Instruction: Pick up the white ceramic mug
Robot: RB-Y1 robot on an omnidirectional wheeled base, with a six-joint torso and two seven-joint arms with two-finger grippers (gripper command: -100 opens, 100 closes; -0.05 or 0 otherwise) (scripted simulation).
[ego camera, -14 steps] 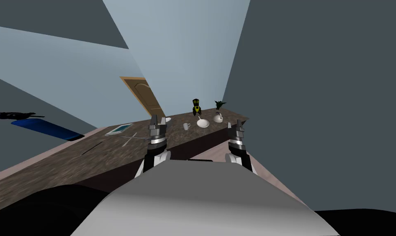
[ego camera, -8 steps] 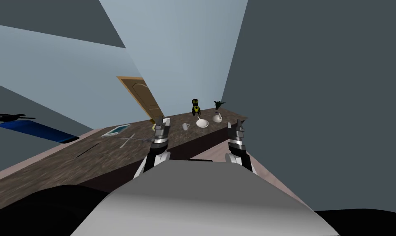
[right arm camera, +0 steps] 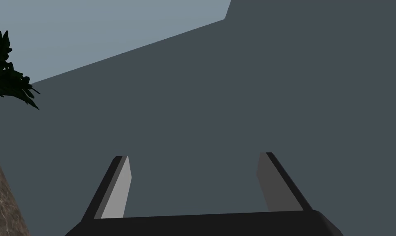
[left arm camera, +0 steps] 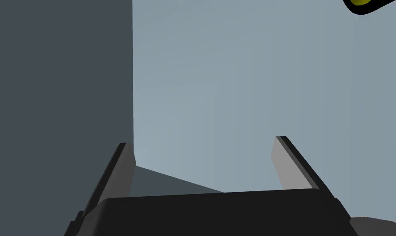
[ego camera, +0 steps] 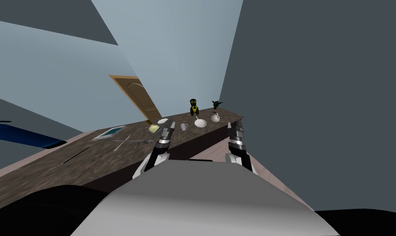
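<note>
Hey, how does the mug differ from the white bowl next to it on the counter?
The mug is small, upright and narrow with a side handle; the bowl is wider and shallower. The mug stands nearer the left gripper, the bowl nearer the plant. Both are white and stand on the dark counter.

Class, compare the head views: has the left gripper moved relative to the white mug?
Yes. The left gripper has shifted to the right, closing much of its gap to the mug.

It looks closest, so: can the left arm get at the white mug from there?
Probably not yet: the open left gripper is still well short of the mug, but nothing lies between them.
</note>
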